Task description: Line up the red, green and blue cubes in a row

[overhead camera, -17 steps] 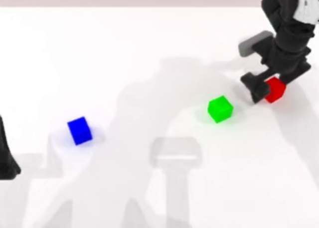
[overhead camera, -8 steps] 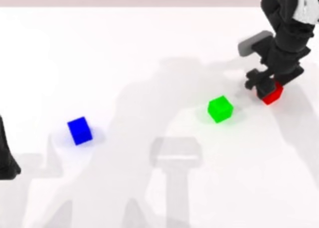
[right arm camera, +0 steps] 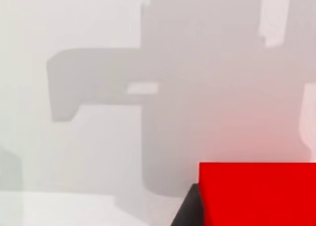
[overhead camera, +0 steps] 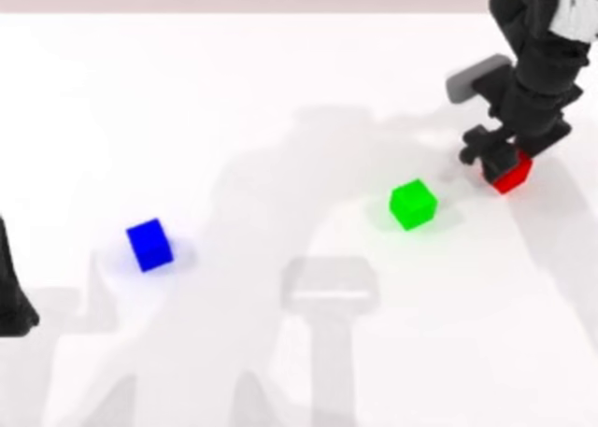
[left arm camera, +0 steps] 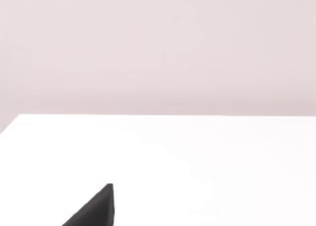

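Three cubes lay well apart on the white table (overhead camera: 280, 91) as the right gripper (overhead camera: 502, 158) of the AgileX pair stood over the red cube (overhead camera: 513, 174) near the table's right edge, its fingers drawn in against the cube's sides in what looked like a pinch. In the right wrist view the red cube (right arm camera: 256, 194) filled the lower corner, with a dark finger (right arm camera: 186, 211) touching its face. The green cube (overhead camera: 413, 204) sat near it toward the middle, and the blue cube (overhead camera: 149, 245) lay far off on the left side. The left gripper (overhead camera: 14, 301) was parked at the table's left edge, and whether its fingers were spread or together could not be told; the left wrist view showed only bare table and one dark fingertip (left arm camera: 96, 208). None of the three cubes was yet in a row. The grip seemed the chief risk: the cube was far smaller than the gripper, and only part of it showed beneath the fingers, so a hold caught near one edge could let it twist or slip free on the lift. A second hazard was the green cube close by; a low carry toward the middle might knock it off its spot and spoil the spacing. Setting the red cube down skewed would also leave the row crooked.
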`<act>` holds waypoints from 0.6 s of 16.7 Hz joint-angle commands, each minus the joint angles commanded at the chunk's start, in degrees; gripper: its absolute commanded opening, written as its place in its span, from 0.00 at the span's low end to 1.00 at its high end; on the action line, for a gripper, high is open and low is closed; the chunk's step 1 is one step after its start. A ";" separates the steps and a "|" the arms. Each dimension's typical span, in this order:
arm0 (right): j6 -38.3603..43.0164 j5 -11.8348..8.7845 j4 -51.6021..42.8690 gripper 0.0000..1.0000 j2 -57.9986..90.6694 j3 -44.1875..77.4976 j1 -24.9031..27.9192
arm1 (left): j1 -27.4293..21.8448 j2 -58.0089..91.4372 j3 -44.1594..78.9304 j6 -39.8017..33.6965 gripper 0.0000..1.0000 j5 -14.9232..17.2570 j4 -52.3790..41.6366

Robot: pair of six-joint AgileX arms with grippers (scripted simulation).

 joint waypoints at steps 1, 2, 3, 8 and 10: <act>0.06 0.00 -1.37 0.00 -0.21 1.27 -0.02 | 0.00 0.00 0.00 0.00 1.00 0.00 0.00; 0.13 -0.01 -3.18 0.00 -0.52 2.81 -0.05 | 0.00 0.00 0.00 0.00 1.00 0.00 0.00; 0.15 -0.02 -5.38 0.00 -0.83 4.47 -0.01 | 0.00 0.00 0.00 0.00 1.00 0.00 0.00; -0.07 -0.03 -13.10 0.00 -2.33 10.68 0.45 | 0.00 0.00 0.00 0.00 1.00 0.00 0.00; -0.07 -0.03 -13.12 0.00 -2.34 10.70 0.45 | 0.00 0.00 0.00 0.00 1.00 0.00 0.00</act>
